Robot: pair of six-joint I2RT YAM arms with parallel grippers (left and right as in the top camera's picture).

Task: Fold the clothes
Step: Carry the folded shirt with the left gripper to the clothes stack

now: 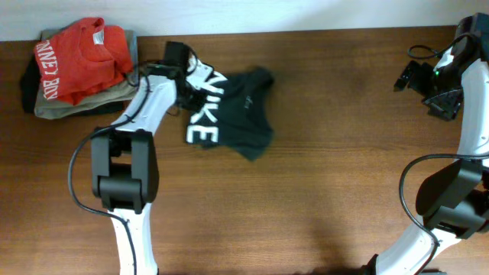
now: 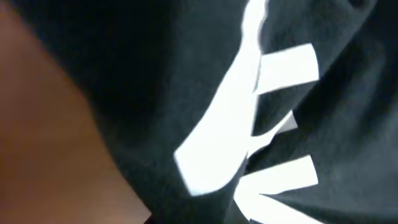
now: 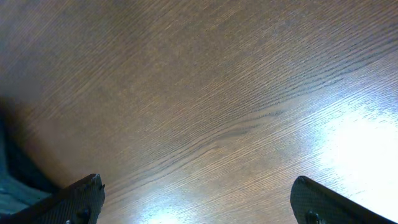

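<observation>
The black T-shirt (image 1: pixel 237 111) with white NIKE lettering lies crumpled on the table left of centre. My left gripper (image 1: pixel 183 67) is at the shirt's upper left edge, where the fabric is drawn up toward it. In the left wrist view the dark fabric and white letters (image 2: pixel 249 106) fill most of the frame and gather at the bottom, hiding the fingers. My right gripper (image 1: pixel 406 78) is far off at the back right. It is open and empty above bare wood (image 3: pixel 199 199).
A red shirt with white letters (image 1: pixel 76 57) lies on a grey-olive folded garment (image 1: pixel 72 103) at the back left, close to my left arm. The table's back edge (image 1: pixel 306 30) runs along the top. A dark shape shows at the right wrist view's left edge (image 3: pixel 9 180).
</observation>
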